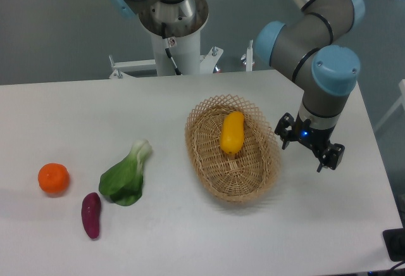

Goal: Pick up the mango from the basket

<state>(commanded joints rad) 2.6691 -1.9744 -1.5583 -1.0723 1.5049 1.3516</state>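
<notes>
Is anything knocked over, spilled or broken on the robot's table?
Nothing stands out. The mango lies whole in the basket, which sits flat. The orange, leafy green and purple vegetable lie apart on the table, undamaged. The open gripper hangs beside the basket.

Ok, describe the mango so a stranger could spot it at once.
Find the oval tan wicker basket right of centre on the white table. The smooth, oblong yellow-orange mango lies alone in its far half. The only similar colour is a round orange fruit far left.
</notes>
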